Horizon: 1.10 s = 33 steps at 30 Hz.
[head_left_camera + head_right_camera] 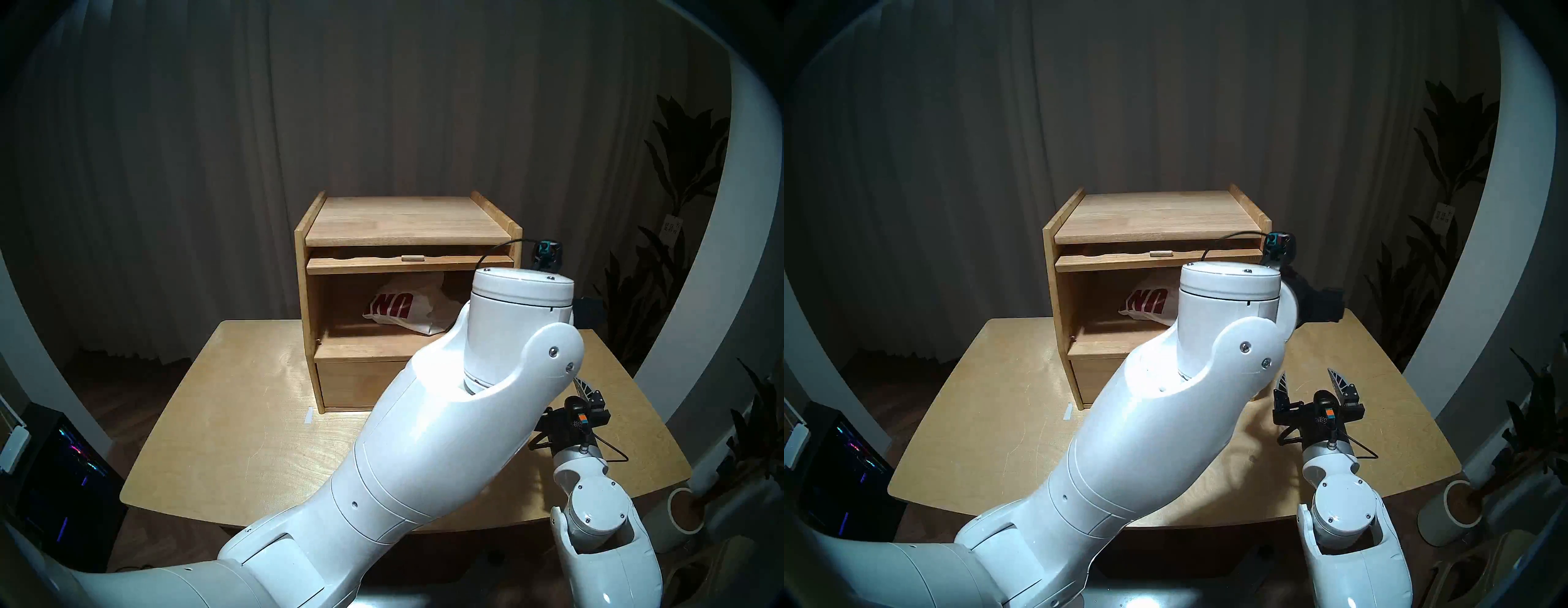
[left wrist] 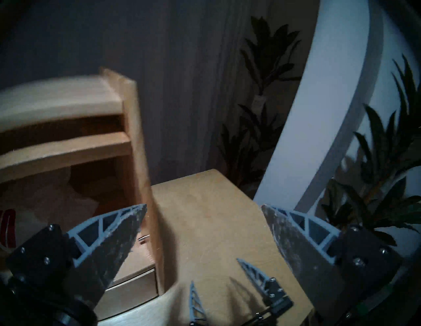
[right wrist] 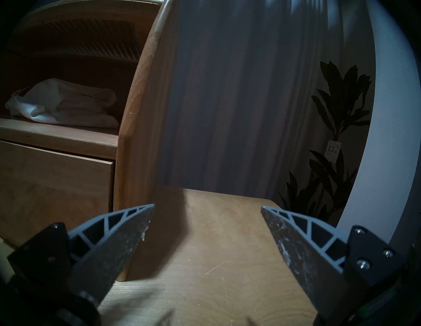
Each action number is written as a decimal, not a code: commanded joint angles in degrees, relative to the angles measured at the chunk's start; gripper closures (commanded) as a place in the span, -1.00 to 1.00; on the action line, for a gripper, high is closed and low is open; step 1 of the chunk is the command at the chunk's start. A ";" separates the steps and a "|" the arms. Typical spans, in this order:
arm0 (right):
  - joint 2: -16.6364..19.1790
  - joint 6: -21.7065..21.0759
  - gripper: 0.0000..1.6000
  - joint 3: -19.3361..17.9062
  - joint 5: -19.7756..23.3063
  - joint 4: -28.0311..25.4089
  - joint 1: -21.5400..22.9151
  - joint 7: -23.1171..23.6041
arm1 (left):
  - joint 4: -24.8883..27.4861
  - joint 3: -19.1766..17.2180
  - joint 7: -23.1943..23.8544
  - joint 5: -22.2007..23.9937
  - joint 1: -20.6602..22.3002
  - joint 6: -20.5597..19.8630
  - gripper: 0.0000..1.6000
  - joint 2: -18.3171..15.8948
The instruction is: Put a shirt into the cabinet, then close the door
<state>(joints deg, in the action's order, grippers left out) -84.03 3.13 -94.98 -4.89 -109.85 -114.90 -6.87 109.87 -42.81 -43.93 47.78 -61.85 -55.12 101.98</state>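
Shirt [image 1: 403, 312] lies crumpled inside the cabinet [image 1: 407, 297] upper compartment, around its middle, white w/ dark-red letters facing out; no gripper touches it. Looks light, soft, floppy, likely to bunch or slide toward the front edge, so if it needs a nudge, pinch a thick fold, not a loose corner. Door [image 1: 409, 263] sits pushed in flat under the top board, peg knob [image 1: 412, 257] at its front edge; that knob is prob the place to grab for pulling it out & down. Left gripper [image 2: 204, 225] jaws wide apart, empty, near cabinet's right wall. Right gripper [image 1: 1310, 384] also spread, empty, low over the table [image 1: 237, 446], right of the cabinet.
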 commanded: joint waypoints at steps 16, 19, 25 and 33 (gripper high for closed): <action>0.14 0.43 -1.00 0.08 -0.01 -0.57 1.13 -0.09 | 19.06 -14.04 -1.37 0.56 7.65 0.52 -1.00 2.59; 0.16 0.47 -1.00 0.10 -0.01 -0.68 1.25 -0.10 | 20.68 -16.71 -3.32 -0.69 7.26 0.36 -1.00 1.20; 0.20 0.63 -1.00 0.21 -0.02 -1.12 1.63 -0.10 | 26.20 -23.59 -8.88 -3.98 4.72 0.12 -1.00 -3.30; 1.19 1.86 -1.00 1.98 -1.59 -6.23 4.63 0.26 | 30.10 -32.41 -10.00 -7.08 -0.41 0.12 -1.00 -7.87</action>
<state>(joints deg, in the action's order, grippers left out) -83.79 3.47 -94.14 -5.08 -110.68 -113.28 -7.01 136.18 -66.63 -49.84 43.22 -58.55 -54.96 98.49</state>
